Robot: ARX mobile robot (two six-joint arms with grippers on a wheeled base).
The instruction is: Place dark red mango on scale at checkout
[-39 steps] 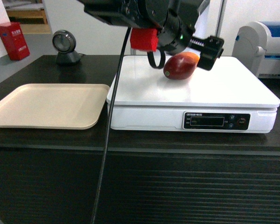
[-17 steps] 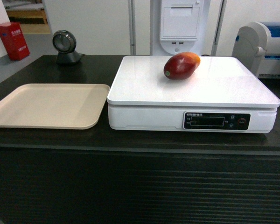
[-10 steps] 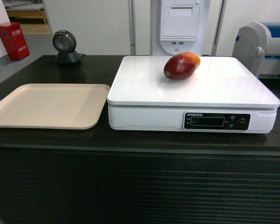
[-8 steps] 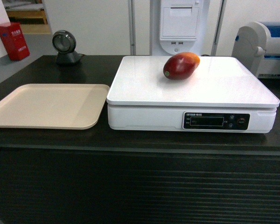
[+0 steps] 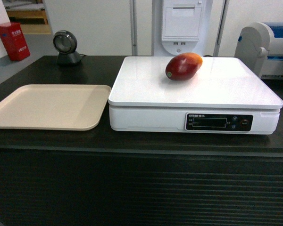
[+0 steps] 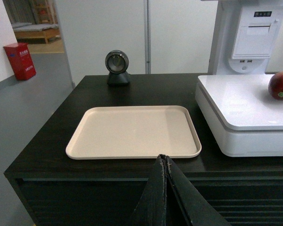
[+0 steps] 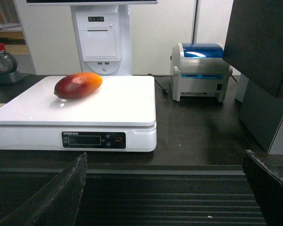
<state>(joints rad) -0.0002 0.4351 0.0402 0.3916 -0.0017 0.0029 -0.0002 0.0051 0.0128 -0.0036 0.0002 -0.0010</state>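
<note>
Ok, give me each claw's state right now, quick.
Left claw: shut, holding nothing.
Right claw: open, holding nothing; the dark red mango lies on the scale.

The head camera faces the checkout (image 5: 141, 188) straight on. Each wrist camera looks from its own side, further back. All three show the scale (image 5: 193, 94).

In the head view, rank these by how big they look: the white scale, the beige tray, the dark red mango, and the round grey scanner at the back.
1. White rectangular scale
2. Flat beige tray, well behind
3. Dark red mango and round grey scanner: these look alike, and the scanner stands farther back, so I won't rank them.
</note>
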